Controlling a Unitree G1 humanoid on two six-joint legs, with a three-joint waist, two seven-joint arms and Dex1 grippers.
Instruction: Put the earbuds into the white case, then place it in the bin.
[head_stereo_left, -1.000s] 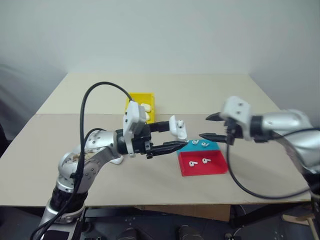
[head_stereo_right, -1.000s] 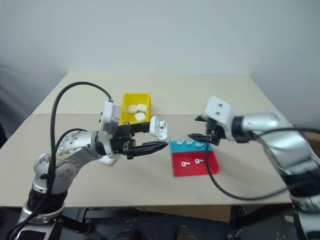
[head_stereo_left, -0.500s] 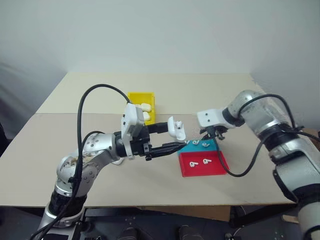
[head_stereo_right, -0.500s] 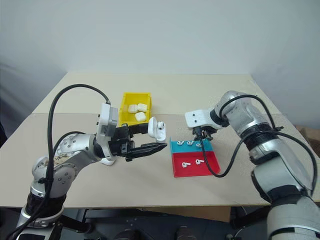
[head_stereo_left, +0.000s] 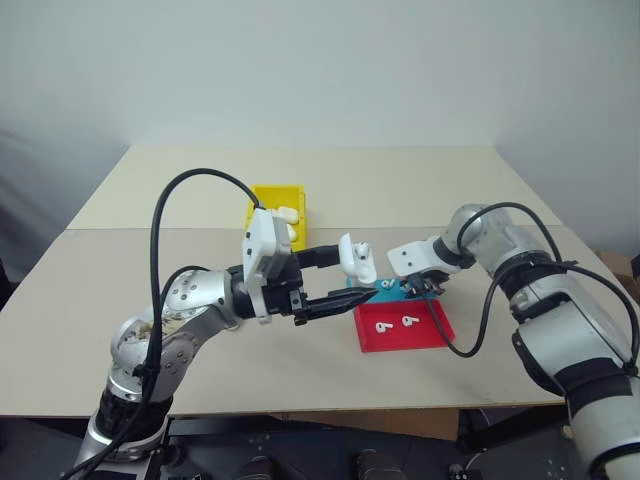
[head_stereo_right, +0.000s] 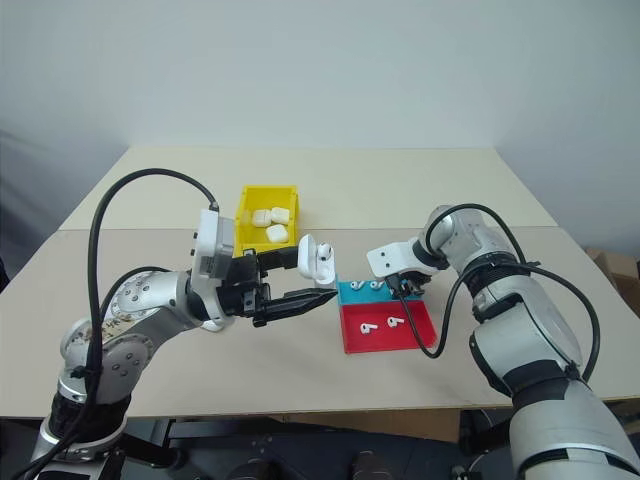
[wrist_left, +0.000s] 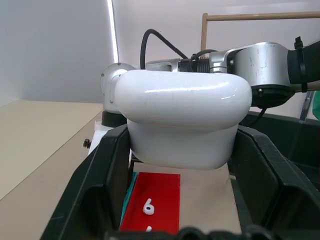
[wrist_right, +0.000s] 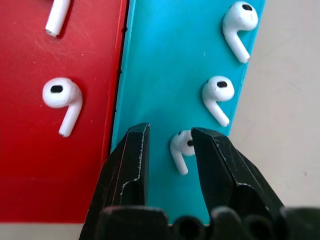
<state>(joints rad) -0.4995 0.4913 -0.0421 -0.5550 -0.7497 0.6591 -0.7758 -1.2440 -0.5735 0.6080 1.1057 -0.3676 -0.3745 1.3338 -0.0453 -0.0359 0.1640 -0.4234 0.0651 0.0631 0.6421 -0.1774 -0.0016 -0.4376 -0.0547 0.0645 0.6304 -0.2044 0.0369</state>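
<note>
Holding the white case (head_stereo_right: 321, 258) clamped open-lidded above the table (head_stereo_right: 420, 190), the left hand (head_stereo_right: 300, 278) waits; the right hand (wrist_right: 167, 150), fingers apart, straddles an earbud (wrist_right: 179, 147) on the tray's (wrist_right: 165, 60) blue half.

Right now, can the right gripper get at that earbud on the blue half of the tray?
Probably yes. The right gripper hangs over the blue half of the tray with its fingers either side of one earbud, and nothing lies between them.
</note>
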